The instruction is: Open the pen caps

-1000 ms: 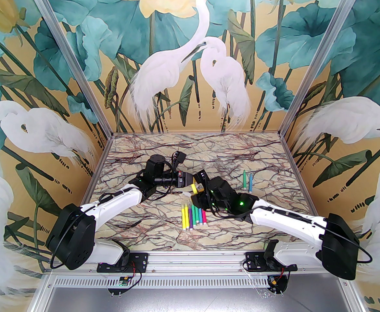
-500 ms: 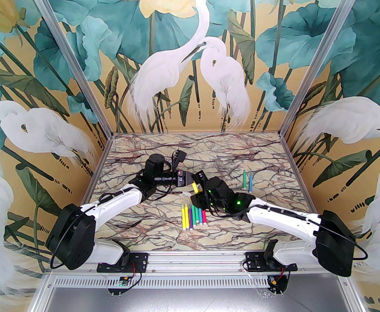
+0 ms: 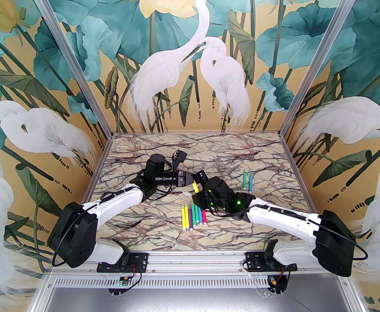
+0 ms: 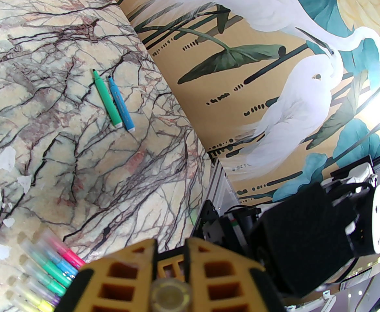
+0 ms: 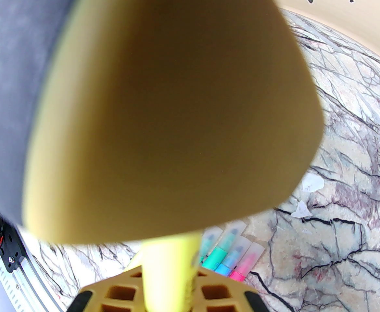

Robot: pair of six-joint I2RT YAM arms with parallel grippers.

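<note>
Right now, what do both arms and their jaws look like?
The left arm and right arm match: white shells on the long links, bulky black housings at the joints, and a thin black cable looping out near each shoulder. Green lights glow on the right arm. The jaws are mustard-yellow plastic with square lattice holes and black edging.

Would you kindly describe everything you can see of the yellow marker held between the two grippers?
The yellow marker is short, with a smooth, plastic-looking bright yellow barrel. It is held tilted in the air. The right gripper clamps its barrel; the left gripper is closed on its other end, where a pale round cap shows end-on. Whether the cap is off the marker cannot be told.
</note>
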